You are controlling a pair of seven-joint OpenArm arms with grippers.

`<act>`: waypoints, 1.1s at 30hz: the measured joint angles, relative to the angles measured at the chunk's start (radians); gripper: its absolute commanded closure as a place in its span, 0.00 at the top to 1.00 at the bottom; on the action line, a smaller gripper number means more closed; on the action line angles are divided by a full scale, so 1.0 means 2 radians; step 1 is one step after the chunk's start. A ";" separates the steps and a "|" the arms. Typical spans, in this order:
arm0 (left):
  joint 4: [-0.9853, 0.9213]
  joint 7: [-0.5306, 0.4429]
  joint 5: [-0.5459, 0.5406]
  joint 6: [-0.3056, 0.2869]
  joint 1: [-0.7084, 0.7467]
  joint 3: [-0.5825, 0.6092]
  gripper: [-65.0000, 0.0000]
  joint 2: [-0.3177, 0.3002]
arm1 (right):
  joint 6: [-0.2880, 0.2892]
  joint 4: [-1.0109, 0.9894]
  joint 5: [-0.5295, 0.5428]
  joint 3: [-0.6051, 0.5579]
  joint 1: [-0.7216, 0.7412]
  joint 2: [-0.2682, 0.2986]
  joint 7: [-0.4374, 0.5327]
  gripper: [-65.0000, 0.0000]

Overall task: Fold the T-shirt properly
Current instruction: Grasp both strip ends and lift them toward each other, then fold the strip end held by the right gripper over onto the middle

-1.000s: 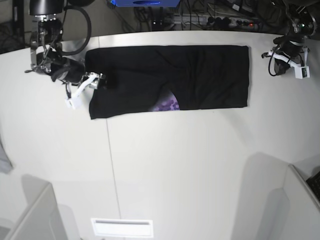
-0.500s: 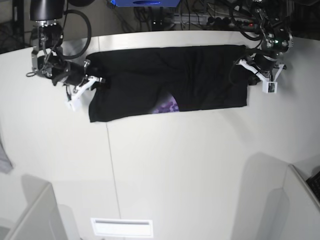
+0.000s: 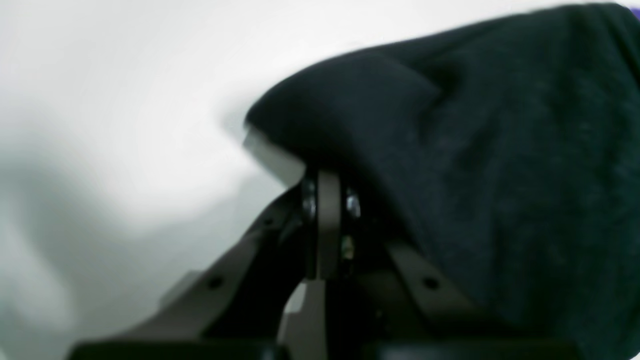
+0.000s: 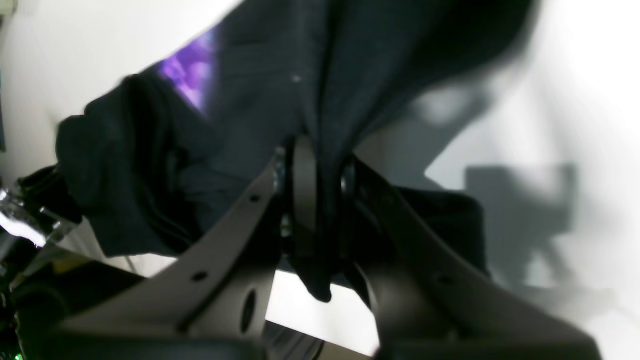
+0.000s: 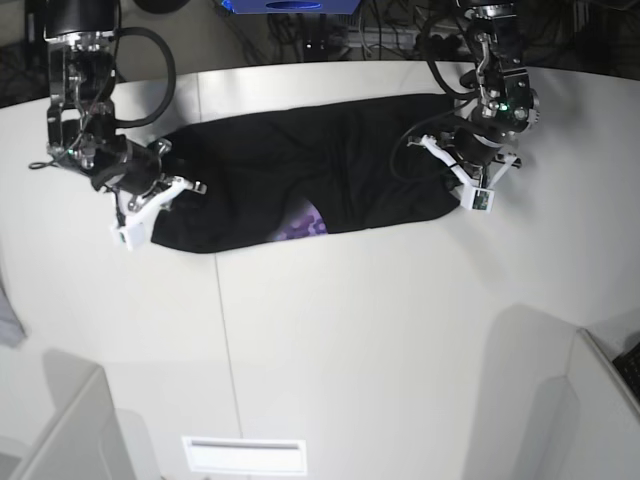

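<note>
I'm looking down from the base view at one large black short-sleeved cloth T-shirt [image 5: 300,175], stretched as a long band across the far half of the white table [image 5: 350,340], its long axis running left to right. A patch of purple print [image 5: 300,222] peeks out along its near edge around the middle.

My right gripper [image 5: 165,185] is on the left end of the band. In the right wrist view its jaws are pinched together with black cloth drawn up between them, so it has that end clamped.

My left gripper [image 5: 455,170] is on the right end. Its wrist view shows the fingers [image 3: 327,210] closed up tight and cloth draped over and beside the tip; I judge it grips that end, though the pinch point itself is covered.

So: one shirt, two arms, one on each short end, cloth sagging between them and resting on the table. The shirt lies inward from both sets of fingers, each arm nearest its own end.

I reckon the coming fold turns on that axis: bringing one end over toward the other would halve the band.
</note>
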 measured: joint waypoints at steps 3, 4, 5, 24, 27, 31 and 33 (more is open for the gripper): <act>0.001 0.000 0.000 0.026 -0.005 0.026 0.00 0.002 | -0.031 0.028 -0.010 -0.035 0.004 -0.003 0.000 0.00; 0.000 0.002 0.000 0.034 -0.009 0.034 0.00 0.002 | -0.043 0.038 -0.021 -0.047 0.004 -0.005 -0.001 0.00; 0.000 0.002 0.002 0.036 -0.013 0.040 0.00 0.002 | -0.048 0.045 -0.034 -0.060 0.004 -0.007 -0.001 0.00; 0.031 0.002 0.006 0.035 0.006 0.072 0.00 -0.007 | -0.114 0.079 -0.055 -0.185 0.033 -0.088 0.000 0.00; 0.049 0.002 0.006 0.034 0.017 0.072 0.00 -0.023 | -0.132 0.079 -0.056 -0.205 0.040 -0.095 0.001 0.00; 0.062 0.002 0.005 0.035 0.034 0.071 0.00 -0.048 | -0.132 0.079 -0.054 -0.227 0.048 -0.105 0.001 0.00; 0.060 0.001 0.006 0.035 0.041 0.071 0.00 -0.055 | -0.132 0.079 -0.054 -0.227 0.048 -0.113 0.002 0.00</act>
